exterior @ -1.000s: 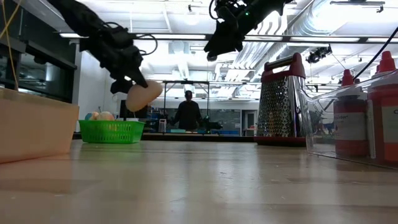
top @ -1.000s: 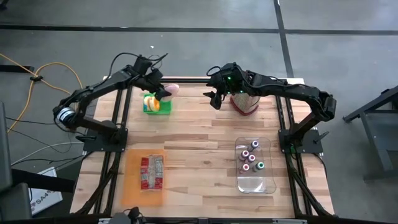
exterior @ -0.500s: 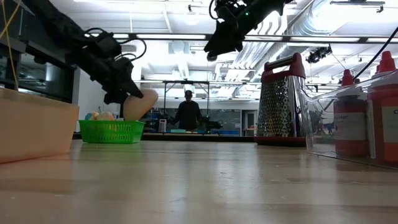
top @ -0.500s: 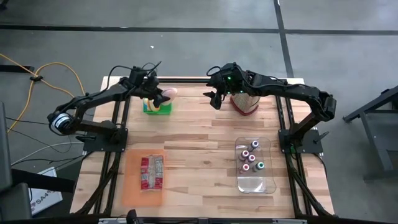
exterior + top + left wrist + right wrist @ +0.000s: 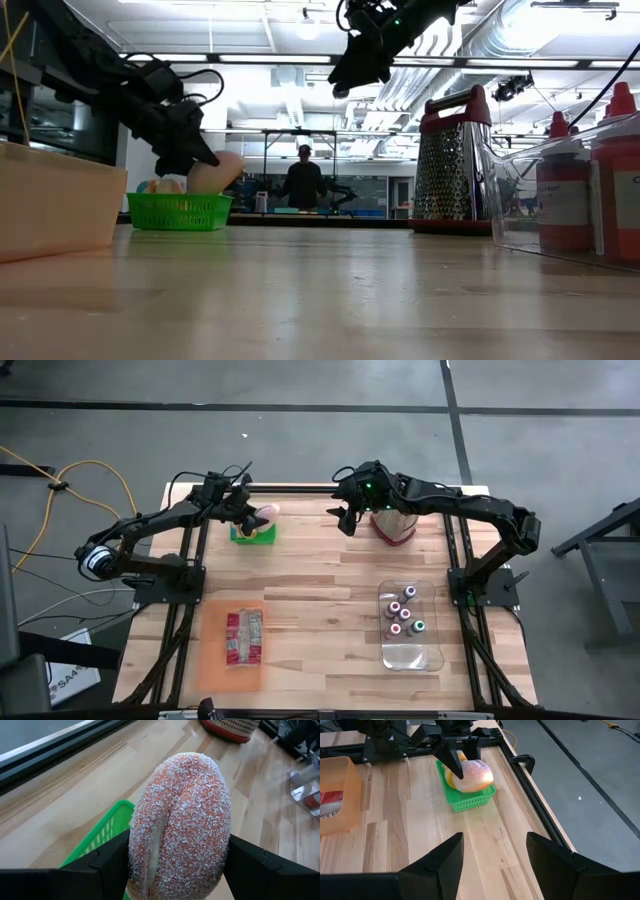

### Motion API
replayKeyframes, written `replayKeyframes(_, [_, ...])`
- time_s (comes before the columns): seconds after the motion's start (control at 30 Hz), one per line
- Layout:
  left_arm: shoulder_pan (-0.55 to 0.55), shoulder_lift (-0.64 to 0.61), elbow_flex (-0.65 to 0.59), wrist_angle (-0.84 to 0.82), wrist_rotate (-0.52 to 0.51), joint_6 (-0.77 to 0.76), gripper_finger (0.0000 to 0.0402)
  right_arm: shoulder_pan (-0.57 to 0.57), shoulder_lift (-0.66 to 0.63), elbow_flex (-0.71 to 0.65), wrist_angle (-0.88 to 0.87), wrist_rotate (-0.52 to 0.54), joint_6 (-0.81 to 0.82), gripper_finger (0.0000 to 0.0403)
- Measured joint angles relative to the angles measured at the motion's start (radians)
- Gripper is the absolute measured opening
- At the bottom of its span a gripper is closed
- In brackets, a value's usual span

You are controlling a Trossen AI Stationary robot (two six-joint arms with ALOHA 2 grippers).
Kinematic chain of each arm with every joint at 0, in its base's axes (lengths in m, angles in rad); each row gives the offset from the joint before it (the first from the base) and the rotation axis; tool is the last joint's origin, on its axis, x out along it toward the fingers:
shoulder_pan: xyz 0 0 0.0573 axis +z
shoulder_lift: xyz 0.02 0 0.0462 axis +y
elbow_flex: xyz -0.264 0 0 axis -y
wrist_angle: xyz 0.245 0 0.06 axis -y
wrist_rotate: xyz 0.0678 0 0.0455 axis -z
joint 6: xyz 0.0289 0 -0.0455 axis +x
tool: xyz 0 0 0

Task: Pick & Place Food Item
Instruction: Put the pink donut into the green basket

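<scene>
High view: left gripper [image 5: 252, 518] over small green plastic basket [image 5: 254, 534] at far edge of wooden table [image 5: 320, 600], fingers pinching pink sugar-coated doughnut [image 5: 268, 512]. Right gripper [image 5: 347, 516] waits beside basket, near metal box grater with red trim [image 5: 393, 523], fingers spread, empty.

Low view: doughnut at basket rim, partly overhanging.

Left wrist view: doughnut edge-on between fingers.

Right wrist view: basket already holds yellow food.

Risk: released off-centre, doughnut may roll over rim onto table.
</scene>
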Motion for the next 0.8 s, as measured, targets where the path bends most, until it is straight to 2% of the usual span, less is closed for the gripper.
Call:
replayKeyframes(0.5, [0.000, 0.000, 0.000, -0.008, 0.001, -0.008, 0.0257, 0.000, 0.000, 0.000, 0.000, 0.000, 0.000, 0.0205])
replayKeyframes(0.8, [0.000, 0.001, 0.000, -0.044, -0.028, -0.070, 0.0257, 0.000, 0.000, 0.000, 0.000, 0.000, 0.000, 0.0205])
